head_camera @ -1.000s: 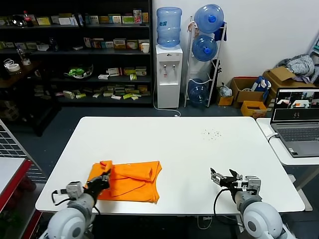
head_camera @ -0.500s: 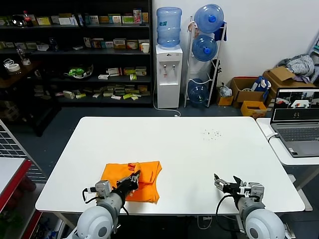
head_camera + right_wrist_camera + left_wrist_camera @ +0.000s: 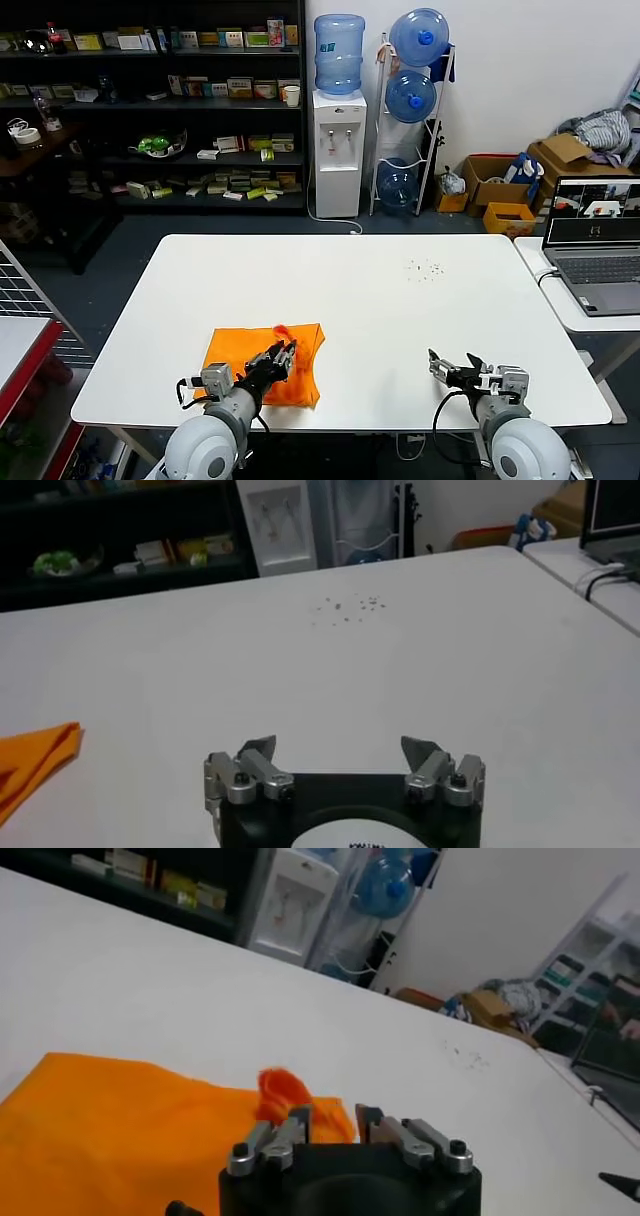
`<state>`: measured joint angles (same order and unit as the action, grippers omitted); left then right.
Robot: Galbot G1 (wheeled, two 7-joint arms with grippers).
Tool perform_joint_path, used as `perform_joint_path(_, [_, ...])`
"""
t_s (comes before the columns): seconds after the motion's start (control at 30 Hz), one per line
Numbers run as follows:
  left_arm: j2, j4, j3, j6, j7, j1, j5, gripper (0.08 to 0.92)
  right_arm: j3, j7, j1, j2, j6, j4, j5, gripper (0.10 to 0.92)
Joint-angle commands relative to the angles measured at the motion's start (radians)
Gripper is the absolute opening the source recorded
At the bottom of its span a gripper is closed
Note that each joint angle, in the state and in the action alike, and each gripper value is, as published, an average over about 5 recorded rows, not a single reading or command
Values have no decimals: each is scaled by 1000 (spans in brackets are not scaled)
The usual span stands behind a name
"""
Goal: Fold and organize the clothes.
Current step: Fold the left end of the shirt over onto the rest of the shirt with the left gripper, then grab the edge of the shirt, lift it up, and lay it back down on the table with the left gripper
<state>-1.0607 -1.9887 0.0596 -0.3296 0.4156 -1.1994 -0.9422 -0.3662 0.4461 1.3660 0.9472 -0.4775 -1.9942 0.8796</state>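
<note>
Now left tool (image 3: 282,352) is hovering over folded orange T-shirt (image 3: 235,352), jaws apart, nothing clamped; right tool (image 3: 452,368) is idling wide apart above bench (image 3: 400,300).

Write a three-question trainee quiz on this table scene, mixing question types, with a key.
1. True or false: the orange T-shirt lies spread out flat, unfolded.
2. Which gripper is over the shirt? A) left gripper B) right gripper
3. Fill in: the right gripper's fingers stand ____ over bare white table.

Key: 1 false, it is folded into a compact stack; 2 A; 3 open.
</note>
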Motion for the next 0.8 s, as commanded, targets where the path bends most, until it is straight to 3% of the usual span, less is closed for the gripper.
perform_joint_path(0.03, [25, -88, 35, 2, -8, -51, -36, 472, 10, -4, -20, -1, 2, 9, 6, 823])
perform_joint_path(0.23, [137, -80, 155, -7, -34, -112, 24, 645, 14, -11, -25, -5, 4, 7, 12, 823])
perform_joint_path(0.43, [367, 100, 273, -2, -241, -129, -6, 797, 11, -18, -23, -21, 5, -5, 23, 823])
perform_joint_path(0.63, [489, 212, 242, -73, -347, -67, -182, 822, 4, -17, -21, -28, 3, -11, 31, 823])
perform_joint_path(0.8, [521, 251, 193, -113, -372, -25, -246, 823, -8, -18, -5, -31, 2, -18, 33, 823])
